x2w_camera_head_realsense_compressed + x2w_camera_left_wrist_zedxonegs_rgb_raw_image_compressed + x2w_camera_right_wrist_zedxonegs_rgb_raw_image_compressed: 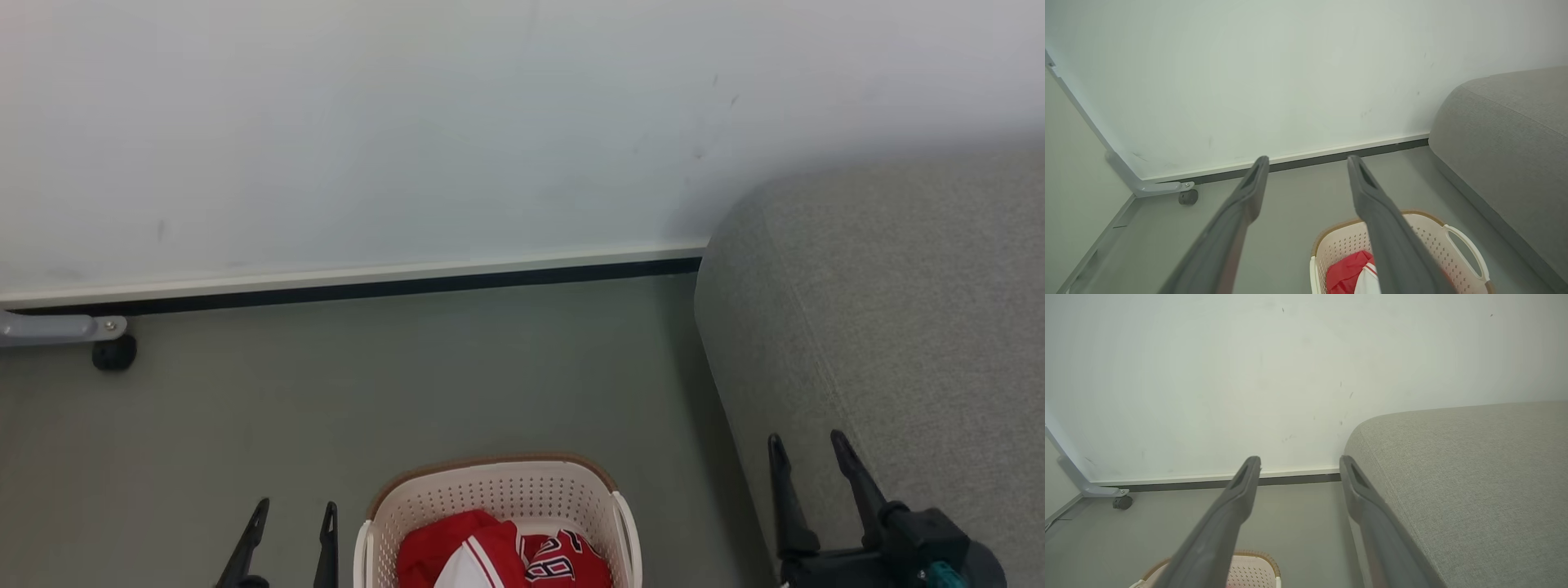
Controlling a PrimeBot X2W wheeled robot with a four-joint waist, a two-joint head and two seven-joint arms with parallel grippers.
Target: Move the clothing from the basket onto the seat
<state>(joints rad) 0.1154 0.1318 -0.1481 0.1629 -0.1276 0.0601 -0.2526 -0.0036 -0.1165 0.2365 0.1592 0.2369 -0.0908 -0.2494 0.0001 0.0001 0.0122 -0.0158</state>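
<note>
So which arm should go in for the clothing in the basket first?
Left, probably. The left end effector stands open just beside the basket, where the red clothing lies. The right end effector, also open, sits farther off, at the edge of the seat.

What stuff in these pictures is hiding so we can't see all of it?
- Head view: the bottom edge cuts off the basket and the clothing; the number of garments and the full numerals cannot be told.
- Left wrist view: a finger of the left gripper covers part of the clothing.
- Right wrist view: the seat runs past the right edge.
</note>
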